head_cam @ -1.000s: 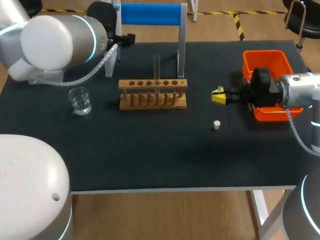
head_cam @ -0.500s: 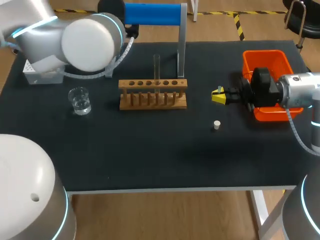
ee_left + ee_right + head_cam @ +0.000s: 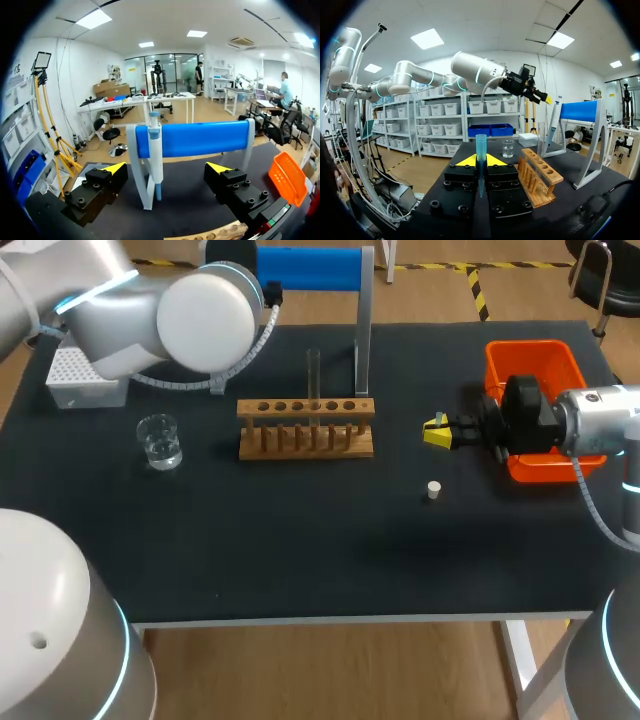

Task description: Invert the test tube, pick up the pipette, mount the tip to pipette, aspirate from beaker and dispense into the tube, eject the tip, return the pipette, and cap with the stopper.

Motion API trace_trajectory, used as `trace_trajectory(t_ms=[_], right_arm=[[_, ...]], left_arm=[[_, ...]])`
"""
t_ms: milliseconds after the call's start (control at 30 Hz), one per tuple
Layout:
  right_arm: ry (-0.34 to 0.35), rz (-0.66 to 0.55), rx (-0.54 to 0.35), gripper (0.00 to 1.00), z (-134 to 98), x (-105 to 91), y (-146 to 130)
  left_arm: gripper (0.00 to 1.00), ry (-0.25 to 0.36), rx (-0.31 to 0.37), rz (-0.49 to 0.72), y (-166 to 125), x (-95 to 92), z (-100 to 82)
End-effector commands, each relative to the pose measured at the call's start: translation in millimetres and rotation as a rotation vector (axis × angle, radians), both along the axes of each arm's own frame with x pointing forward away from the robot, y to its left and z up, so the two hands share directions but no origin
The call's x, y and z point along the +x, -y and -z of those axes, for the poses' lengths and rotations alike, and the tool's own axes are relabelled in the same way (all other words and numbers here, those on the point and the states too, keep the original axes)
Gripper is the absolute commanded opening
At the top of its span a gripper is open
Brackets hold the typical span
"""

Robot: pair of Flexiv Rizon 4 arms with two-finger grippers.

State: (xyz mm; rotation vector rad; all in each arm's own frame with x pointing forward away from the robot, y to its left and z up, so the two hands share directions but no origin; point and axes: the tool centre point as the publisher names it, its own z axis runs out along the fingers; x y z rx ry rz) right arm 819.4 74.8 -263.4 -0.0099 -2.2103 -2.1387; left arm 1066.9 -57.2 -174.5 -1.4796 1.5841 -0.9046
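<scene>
The pipette (image 3: 155,160) hangs on the stand's blue bar (image 3: 192,138), a little ahead of my left gripper (image 3: 167,171), whose fingers stand open on either side of it without touching. In the head view my left arm (image 3: 205,315) is at the back left by the stand (image 3: 305,268). My right gripper (image 3: 435,431) hovers right of the wooden rack (image 3: 305,426), shut on a blue pipette tip (image 3: 480,150) that stands upright. A clear test tube (image 3: 313,380) stands in the rack. The water beaker (image 3: 160,441) is at the left. The white stopper (image 3: 433,490) lies on the mat.
An orange bin (image 3: 535,365) sits at the right, partly behind my right wrist. A white tip box (image 3: 75,376) stands at the back left. The stand's grey post (image 3: 363,325) rises just behind the rack.
My left arm has swung right and back toward the pipette stand, uncovering the white tip box. The right arm and its tip have kept still.
</scene>
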Motion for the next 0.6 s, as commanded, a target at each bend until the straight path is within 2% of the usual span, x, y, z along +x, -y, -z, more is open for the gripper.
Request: trace_trajectory(t_ms=[33,600], right_arm=[[0.001,0.001,-0.001,0.00,0,-0.9,0],[0.001,0.001,-0.001,0.00,0,-0.9,0]], left_arm=[[1.00,-0.007,-0.003,0.009,-2,12.6,6.7],[1.00,-0.027,-0.015,-0.005,-14,33.6,30.2]])
